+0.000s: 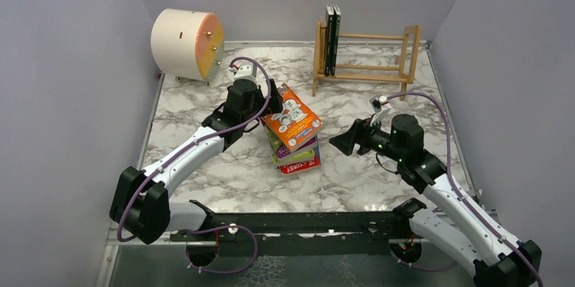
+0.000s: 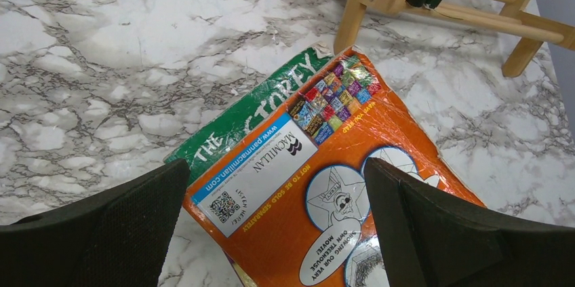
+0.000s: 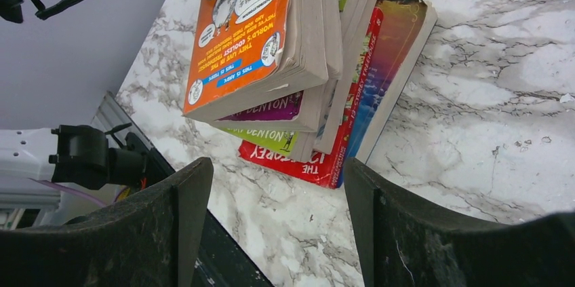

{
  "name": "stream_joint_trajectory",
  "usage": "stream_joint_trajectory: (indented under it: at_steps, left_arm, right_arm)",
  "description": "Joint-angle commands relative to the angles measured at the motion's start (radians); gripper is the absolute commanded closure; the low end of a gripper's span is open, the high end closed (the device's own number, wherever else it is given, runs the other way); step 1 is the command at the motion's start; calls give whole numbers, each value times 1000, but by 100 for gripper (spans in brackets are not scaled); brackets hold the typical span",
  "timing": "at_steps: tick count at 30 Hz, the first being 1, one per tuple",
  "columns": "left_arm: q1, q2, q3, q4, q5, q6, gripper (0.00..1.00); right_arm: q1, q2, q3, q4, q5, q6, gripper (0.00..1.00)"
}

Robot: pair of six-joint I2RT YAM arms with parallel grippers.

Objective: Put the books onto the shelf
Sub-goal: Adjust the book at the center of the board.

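Note:
Several books lie in a loose stack mid-table, an orange one [image 1: 291,123] on top and a red one [image 1: 300,165] at the bottom. My left gripper [image 1: 264,117] is open over the orange book's [image 2: 319,192] far-left corner, one finger at each side, with a green book [image 2: 237,121] below. Right of the stack, my right gripper [image 1: 342,143] is part open and raised, facing the red book [image 3: 305,161] with bare table between its fingers. The shelf [image 1: 369,66] stands at the back right with two dark books [image 1: 332,39] upright at its left end.
A cream cylinder with an orange face [image 1: 186,44] stands at the back left. Grey walls close in the table on three sides. A black rail [image 1: 298,222] runs along the near edge between the arm bases.

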Motion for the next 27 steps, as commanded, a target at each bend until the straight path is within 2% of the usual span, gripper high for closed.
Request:
stream_joint_trajectory:
  at_steps: [1,11,22,27]
  left_arm:
    - [2,5,-15,6,40,-6,1]
    - [-9,-27,-46,-12,167,-52,1]
    - [-121,-18,-31,-21,128,-84,1]
    - [-151,1,-32,-24,109,-91,1]
  right_arm:
    - [3,-5,-8,0,-33,4,31]
    - [2,26,-85,118,-166,99,30]
    - [4,106,-135,310,-226,190,30]
    - [5,123,-162,337,-231,255,30]
